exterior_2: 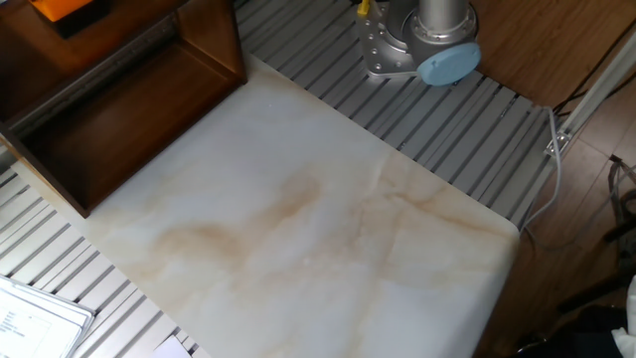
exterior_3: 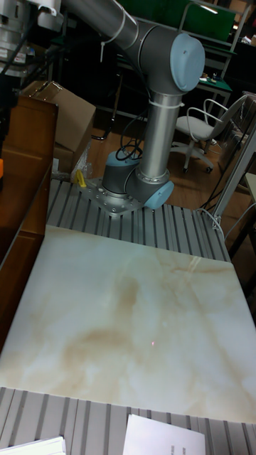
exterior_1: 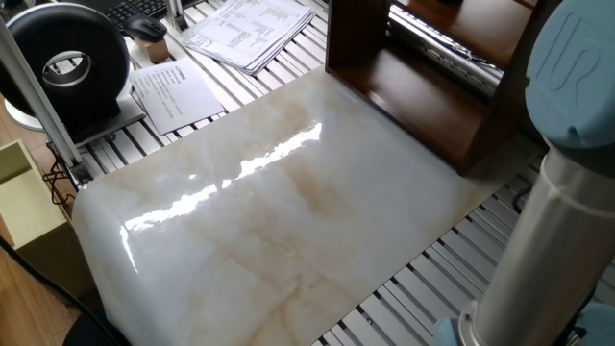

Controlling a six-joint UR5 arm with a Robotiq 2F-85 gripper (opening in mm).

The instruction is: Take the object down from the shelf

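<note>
Orange gripper fingertip is above dark brown wooden shelf unit [exterior_2: 204,45], at marble surface's corner. Gripper mostly out of view; finger state can't tell.

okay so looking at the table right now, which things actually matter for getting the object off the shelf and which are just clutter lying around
Part of the job:
- orange gripper fingertip, at the picture's top edge, above the shelf
- dark brown wooden shelf unit
- white marble-look slab, the likely landing spot
- grey robot arm; its pincer is only partly visible

Just lying about:
- black round fan
- printed paper sheets
- cardboard box
</note>
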